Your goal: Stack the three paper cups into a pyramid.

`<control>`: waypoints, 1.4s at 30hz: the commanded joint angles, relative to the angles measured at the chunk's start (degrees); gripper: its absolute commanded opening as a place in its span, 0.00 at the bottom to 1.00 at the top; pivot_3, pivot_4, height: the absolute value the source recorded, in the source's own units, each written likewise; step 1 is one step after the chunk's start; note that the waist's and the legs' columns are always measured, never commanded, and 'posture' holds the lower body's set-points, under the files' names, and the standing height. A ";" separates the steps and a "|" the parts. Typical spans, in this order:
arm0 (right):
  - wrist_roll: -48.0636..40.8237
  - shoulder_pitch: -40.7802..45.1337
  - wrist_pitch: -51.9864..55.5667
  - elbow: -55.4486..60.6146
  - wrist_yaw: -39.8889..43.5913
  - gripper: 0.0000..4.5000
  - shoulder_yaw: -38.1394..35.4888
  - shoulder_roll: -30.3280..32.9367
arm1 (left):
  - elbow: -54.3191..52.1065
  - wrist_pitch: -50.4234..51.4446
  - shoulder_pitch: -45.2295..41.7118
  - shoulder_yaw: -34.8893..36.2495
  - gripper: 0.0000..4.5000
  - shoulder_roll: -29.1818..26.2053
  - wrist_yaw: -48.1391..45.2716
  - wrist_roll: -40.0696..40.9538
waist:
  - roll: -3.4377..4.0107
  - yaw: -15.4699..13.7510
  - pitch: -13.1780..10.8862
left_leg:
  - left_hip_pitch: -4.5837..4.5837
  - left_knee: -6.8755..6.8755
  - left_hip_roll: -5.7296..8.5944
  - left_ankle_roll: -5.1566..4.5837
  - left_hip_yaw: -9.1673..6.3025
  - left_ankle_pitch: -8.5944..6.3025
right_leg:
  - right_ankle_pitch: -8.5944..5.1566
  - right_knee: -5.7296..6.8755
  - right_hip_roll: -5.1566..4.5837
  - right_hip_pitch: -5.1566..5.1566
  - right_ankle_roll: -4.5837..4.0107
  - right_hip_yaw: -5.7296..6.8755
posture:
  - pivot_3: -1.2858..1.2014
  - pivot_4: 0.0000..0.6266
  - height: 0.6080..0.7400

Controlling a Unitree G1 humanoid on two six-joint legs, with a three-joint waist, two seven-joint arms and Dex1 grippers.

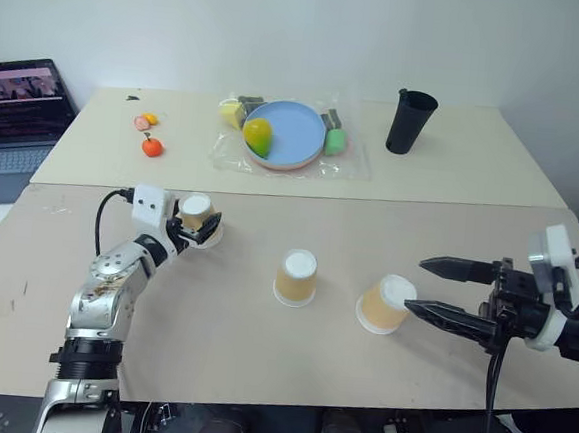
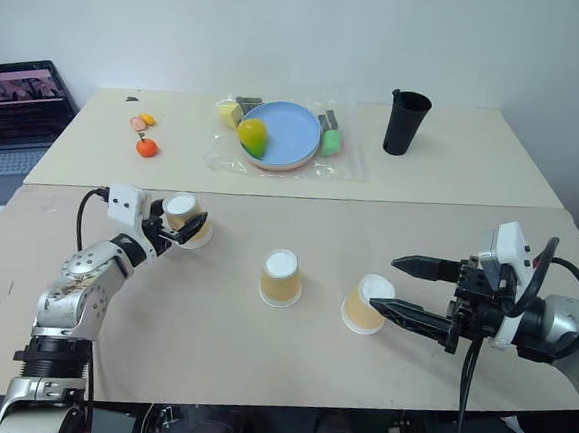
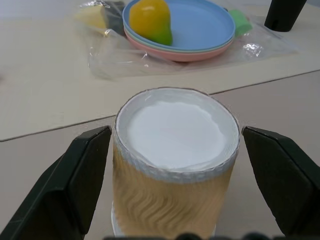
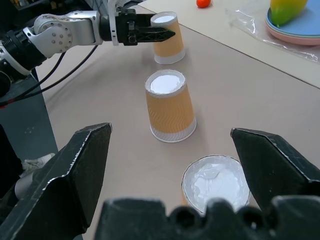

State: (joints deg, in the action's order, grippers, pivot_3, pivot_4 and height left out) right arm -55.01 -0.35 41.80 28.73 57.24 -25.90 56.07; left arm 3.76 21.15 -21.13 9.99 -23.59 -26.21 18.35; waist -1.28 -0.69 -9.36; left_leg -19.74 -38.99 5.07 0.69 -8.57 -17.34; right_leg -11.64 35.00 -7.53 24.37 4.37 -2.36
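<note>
Two beige tables (image 1: 261, 325) pushed together against a plain white wall, that's the whole setup, with a laptop (image 1: 17, 115) sitting off the far left corner. I'll use the middle paper cup (image 1: 296, 276) as the landmark, since it stands upside down, white base up, roughly at the centre of the near table. To its left and a bit further back is the left paper cup (image 1: 197, 217), also upside down, and the left gripper (image 1: 196, 225) has its black fingers on either side of it, spread wide; in the left wrist view you can see a gap between each finger and the cup wall, so it's not gripping anything. To the right of the middle cup and slightly nearer is the right paper cup (image 1: 385, 302), standing upside down like the others. That claw is wide open too, both fingers held higher than the cup and clear of it. So all three cups are apart in a loose row, nothing stacked. Way behind the middle cup on the far table there's a blue plate (image 1: 288, 136) on a clear plastic bag with a yellow-green toy fruit (image 1: 259, 135) on it, a tall black cup (image 1: 410, 121) off to the right of that, and a small orange (image 1: 153, 147) to the left.
</note>
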 commanded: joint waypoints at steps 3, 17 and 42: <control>-0.20 0.17 -1.23 0.73 0.26 1.00 -2.82 -0.06 | -0.42 -2.62 -1.33 -0.38 0.75 -0.07 -1.58 -0.21 | 0.00 0.00 0.00 | 0.00 0.00 0.00 0.00 0.00 0.00 | 0.00 0.00 0.00 0.00 0.00 0.00 | 0.52 0.24 0.96; 0.84 1.10 -1.74 -0.61 1.55 1.00 -1.88 0.35 | -14.24 4.55 3.85 -6.10 0.60 -12.38 -25.43 8.71 | 0.04 0.68 0.02 | 0.03 0.04 -0.01 -0.11 0.01 -0.06 | 0.00 0.01 0.00 0.03 0.01 -0.02 | 0.52 0.24 0.96; 0.69 -3.19 -1.05 2.44 0.07 1.00 -6.24 -0.87 | -6.17 1.85 -2.64 -14.12 0.60 -8.72 -31.92 4.72 | 0.03 0.12 0.01 | 0.03 0.01 -0.01 -0.15 0.02 -0.08 | 0.00 0.00 0.01 -0.02 0.01 -0.01 | 0.52 0.24 0.96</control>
State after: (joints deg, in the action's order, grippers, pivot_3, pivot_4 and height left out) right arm -53.55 -3.56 41.61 29.86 57.30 -30.01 55.37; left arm -1.90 24.03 -22.93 -4.77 -31.85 -57.56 23.26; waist -1.25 -0.57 -9.35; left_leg -19.71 -38.99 5.06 0.54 -8.55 -17.42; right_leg -11.64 34.99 -7.53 24.35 4.38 -2.37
